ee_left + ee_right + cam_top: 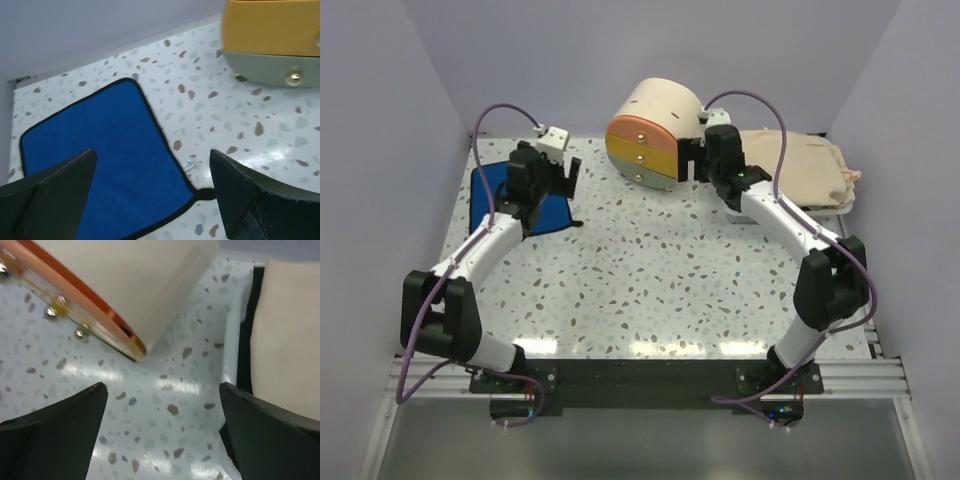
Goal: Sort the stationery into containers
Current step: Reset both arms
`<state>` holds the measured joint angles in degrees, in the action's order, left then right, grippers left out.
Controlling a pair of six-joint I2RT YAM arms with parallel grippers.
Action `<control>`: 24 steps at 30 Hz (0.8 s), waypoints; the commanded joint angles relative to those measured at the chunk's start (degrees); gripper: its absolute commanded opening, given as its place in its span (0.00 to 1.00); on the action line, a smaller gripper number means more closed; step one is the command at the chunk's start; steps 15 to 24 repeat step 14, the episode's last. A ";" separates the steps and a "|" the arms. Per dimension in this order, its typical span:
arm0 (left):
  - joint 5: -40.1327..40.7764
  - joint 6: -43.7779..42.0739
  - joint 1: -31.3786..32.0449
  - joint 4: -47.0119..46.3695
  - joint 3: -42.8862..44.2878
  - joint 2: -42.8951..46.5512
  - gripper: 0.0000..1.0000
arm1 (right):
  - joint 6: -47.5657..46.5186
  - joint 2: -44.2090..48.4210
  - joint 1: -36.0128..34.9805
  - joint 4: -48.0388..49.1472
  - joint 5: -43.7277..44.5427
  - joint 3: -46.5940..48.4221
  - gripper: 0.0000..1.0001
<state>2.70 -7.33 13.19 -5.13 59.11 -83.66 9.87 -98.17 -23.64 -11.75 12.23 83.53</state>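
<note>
- Both arm bases sit bolted at the near edge of the speckled table (650, 270), left arm on your left and right arm on your right.
- Left arm: the elbow is folded low by its base. The forearm runs up and away toward the far-left part of the table, with the wrist pitched down.
- Right arm: the elbow is raised near the right edge. The forearm slants inward and away, and the wrist points toward the far centre.
- Left gripper (548, 172): the jaws are spread wide with nothing between them. It hovers over the blue cloth (100, 150), above the cloth's right-hand edge. The fingers do not touch the cloth.
- The cloth lies flat at far left, and one black-bound corner reaches toward the right finger in the wrist view.
- Right gripper (705, 152): the jaws are also spread wide and hold nothing. It sits just beside the right flank of the beige wooden cabinet (665, 105), above bare table.
- The cabinet stands at far centre with its drawer fronts facing the arms: the orange drawer (630, 130) on top, the yellow drawer (270, 25) in the middle, and the grey drawer (265, 67) lowest. Each has a small brass knob (294, 76). From overhead, all three fronts look flush.
- Far right, the white tray (231, 335) carries a beige bag (800, 165), just right of the right gripper.
</note>
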 commanded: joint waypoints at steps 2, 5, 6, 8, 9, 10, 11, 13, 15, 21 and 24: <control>1.96 -5.84 -3.70 0.91 2.69 2.53 1.00 | -4.66 8.93 -0.97 -7.77 11.84 -7.05 0.99; 1.87 -4.11 -3.88 -0.24 0.92 5.95 1.00 | -6.70 12.73 -0.80 -7.23 13.87 -10.14 0.99; 1.44 -3.22 -3.96 0.37 0.66 6.92 1.00 | -6.62 14.83 -0.88 -7.93 13.79 -9.70 0.99; -0.93 -1.29 -3.88 0.47 -1.35 9.91 1.00 | -7.92 17.39 -0.71 -8.29 12.91 -9.78 0.99; -1.38 -0.76 -3.87 -0.14 -2.32 10.96 1.00 | -8.20 19.23 -0.71 -8.03 13.26 -10.13 0.99; -1.64 0.12 -3.87 -0.50 -3.29 12.89 1.00 | -8.29 19.77 -0.71 -8.20 13.78 -10.49 0.99; -1.64 0.56 -3.87 -0.59 -4.69 13.78 1.00 | -8.20 20.12 -0.71 -8.55 14.31 -10.49 0.99; -2.25 0.92 -3.88 0.46 -5.32 15.62 1.00 | -7.32 21.70 -0.71 -8.91 14.84 -10.92 0.99; -2.43 0.66 -3.87 0.64 -6.02 16.24 1.00 | -7.41 22.66 -0.71 -8.73 14.06 -11.36 0.99; -2.43 0.66 -3.87 0.64 -6.02 16.24 1.00 | -7.41 22.66 -0.71 -8.73 14.06 -11.36 0.99; -2.43 0.66 -3.87 0.64 -6.02 16.24 1.00 | -7.41 22.66 -0.71 -8.73 14.06 -11.36 0.99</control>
